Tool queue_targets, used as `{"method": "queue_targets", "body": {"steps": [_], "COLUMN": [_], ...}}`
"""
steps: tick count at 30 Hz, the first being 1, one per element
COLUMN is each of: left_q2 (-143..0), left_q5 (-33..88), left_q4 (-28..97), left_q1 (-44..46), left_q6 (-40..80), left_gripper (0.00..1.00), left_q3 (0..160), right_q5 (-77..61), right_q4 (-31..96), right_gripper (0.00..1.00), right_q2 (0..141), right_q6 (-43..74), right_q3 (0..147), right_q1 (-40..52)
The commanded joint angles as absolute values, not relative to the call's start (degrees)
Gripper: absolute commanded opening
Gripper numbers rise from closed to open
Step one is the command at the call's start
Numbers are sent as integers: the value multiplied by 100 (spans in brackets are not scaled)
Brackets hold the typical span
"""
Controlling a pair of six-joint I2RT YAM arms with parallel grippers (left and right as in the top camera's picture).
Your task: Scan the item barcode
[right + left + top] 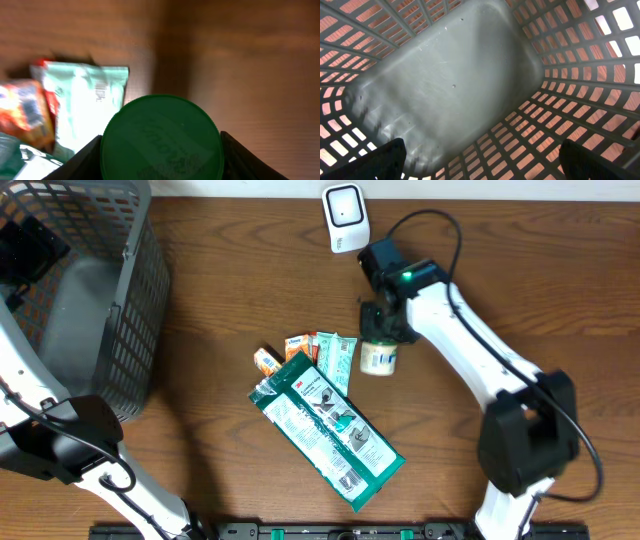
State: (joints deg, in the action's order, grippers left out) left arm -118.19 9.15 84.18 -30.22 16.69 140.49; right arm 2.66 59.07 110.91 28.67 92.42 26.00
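Jar (378, 358) with a green lid is seen against the wooden table (560, 280), a little right of the middle, just beside the top end of a pale green packet (338, 358), and the right gripper (383, 330) is directly over it. From the right wrist camera I see the round green lid (161, 137) filling the space between the two dark fingers (82, 161), and each finger is against one side of the lid, so I judge that this gripper is about half closed and has hold of the jar by its lid. Whether the jar is lifted or stands on the table, I cannot tell. A white scanner (344, 218) stands at the far edge of the table, near the jar but apart from it. Left of the jar there are small orange packets (268, 360), and below them lies a long green package (325, 425), placed diagonally. I cannot see any barcode on the jar; on the pale green packet a small printed block is visible in the right wrist view, but it is too blurred to read. The left gripper (487, 162) is inside the grey basket (140, 300) at the left side of the table, its fingers are spread fully wide at the two lower corners of its view, and it holds nothing
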Motion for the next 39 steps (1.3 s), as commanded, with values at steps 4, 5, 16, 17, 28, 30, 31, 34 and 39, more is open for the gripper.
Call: {"method": "queue_targets", "body": {"steps": [4, 5, 16, 17, 28, 30, 31, 34, 39], "left_q2": [-11686, -11686, -11684, -11684, -11686, -11684, -11686, -11684, -11684], "left_q5": [985, 985, 985, 985, 985, 985, 985, 985, 985], "left_q4": [8440, 8440, 8440, 8440, 8440, 8440, 8438, 8438, 8438], "left_q1": [-3020, -3020, -3020, -3020, -3020, -3020, -3020, -3020, -3020], "left_q6": [1675, 1675, 1675, 1675, 1675, 1675, 1675, 1675, 1675], "left_gripper": [98, 98, 98, 98, 98, 98, 98, 98, 98], "left_q3": [14145, 14145, 14145, 14145, 14145, 14145, 14145, 14145, 14145], "right_q5": [1420, 1485, 2523, 2508, 2145, 2038, 2027, 1931, 633], "right_q4": [5485, 5358, 3586, 3614, 4117, 4200, 4224, 4434, 5256], "right_gripper": [49, 49, 54, 55, 82, 82, 82, 87, 95], "right_q2": [10842, 10844, 10844, 10844, 10844, 10844, 10844, 10707, 10182], "right_q6": [2873, 2893, 3120, 3118, 3061, 3059, 3059, 3048, 2198], "right_q3": [9369, 9314, 8040, 8029, 8016, 8016, 8016, 8117, 8954], "right_q1": [2681, 2718, 3159, 3159, 3159, 3159, 3159, 3116, 2744]}}
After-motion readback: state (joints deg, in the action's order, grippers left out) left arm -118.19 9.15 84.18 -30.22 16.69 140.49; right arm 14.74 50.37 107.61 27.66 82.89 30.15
